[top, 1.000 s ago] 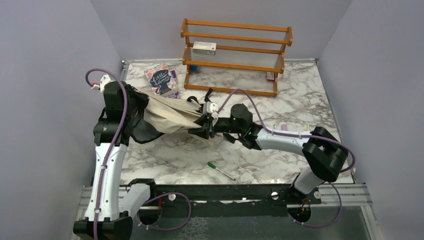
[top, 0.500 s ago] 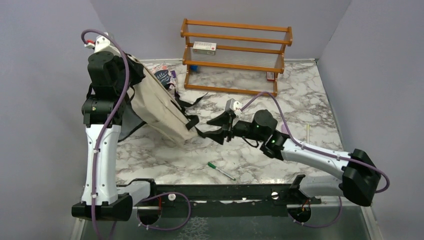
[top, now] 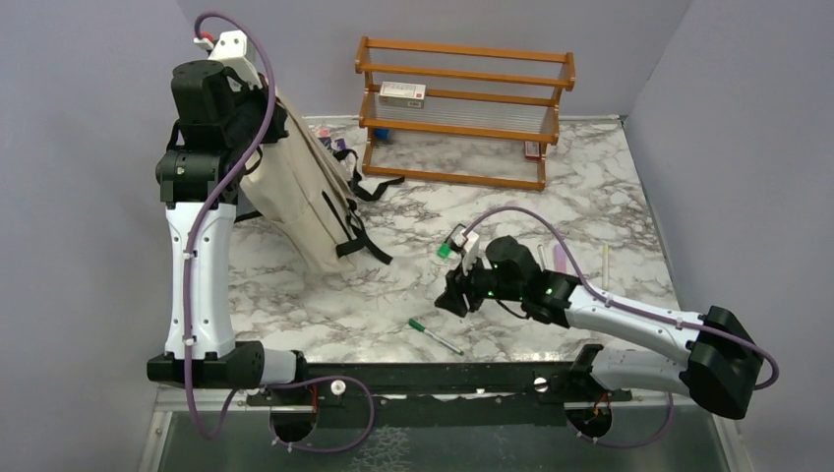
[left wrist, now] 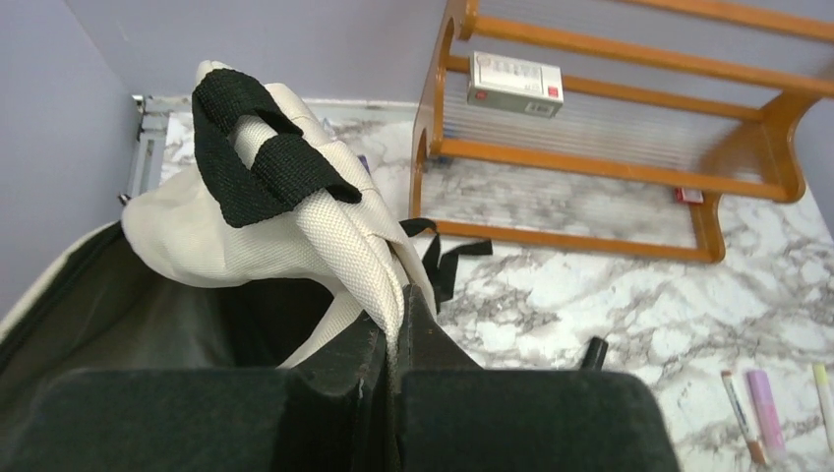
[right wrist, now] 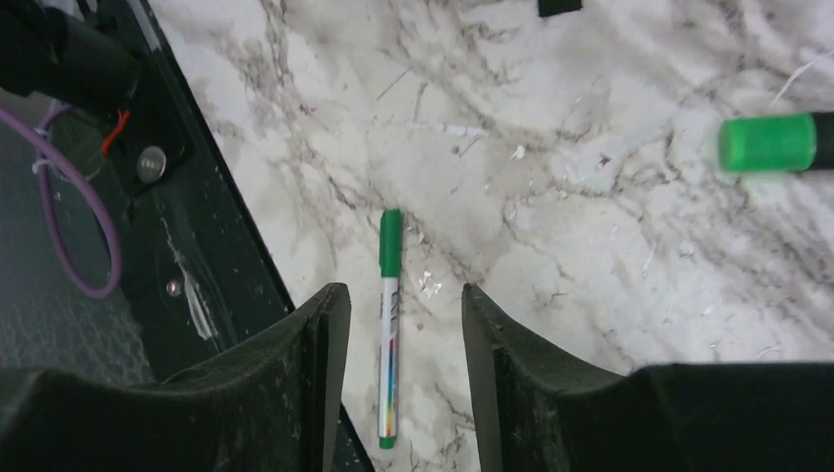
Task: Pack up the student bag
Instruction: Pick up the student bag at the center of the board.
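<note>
Cream, black-strapped student bag [top: 305, 202] hangs clamped in left end effector [left wrist: 391, 334]; right end effector [right wrist: 401, 295] spread.

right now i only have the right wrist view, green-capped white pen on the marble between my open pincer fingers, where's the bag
Observer: The cream canvas backpack hangs at the table's far left, held up by the left pincer.
Operator: what's it gripping
Observer: It is shut on the cream fabric rim of the backpack's opening.
Operator: what else is out there
Observer: A small white box sits on the orange wooden rack at the back of the table.
</note>
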{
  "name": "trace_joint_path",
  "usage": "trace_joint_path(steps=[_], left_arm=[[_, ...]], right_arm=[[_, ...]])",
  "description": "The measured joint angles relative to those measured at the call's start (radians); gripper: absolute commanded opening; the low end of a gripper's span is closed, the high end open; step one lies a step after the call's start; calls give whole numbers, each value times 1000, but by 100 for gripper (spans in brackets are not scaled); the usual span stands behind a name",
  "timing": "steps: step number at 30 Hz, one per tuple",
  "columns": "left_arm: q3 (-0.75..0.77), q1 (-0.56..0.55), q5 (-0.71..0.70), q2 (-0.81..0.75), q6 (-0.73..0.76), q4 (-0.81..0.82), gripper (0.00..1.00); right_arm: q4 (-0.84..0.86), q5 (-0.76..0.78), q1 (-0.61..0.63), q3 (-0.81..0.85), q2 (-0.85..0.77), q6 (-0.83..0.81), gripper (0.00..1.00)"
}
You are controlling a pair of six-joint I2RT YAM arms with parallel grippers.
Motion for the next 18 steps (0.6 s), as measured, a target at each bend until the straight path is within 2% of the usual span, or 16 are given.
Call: trace_joint_path(steps=[8,18], left_arm=[[1,0,47,14,38,-83,0],[1,0,56,14,45,-97,0]], right_arm=[[-35,31,130,-14,118,2,53],[-62,147,266,-8,274,-2,53]])
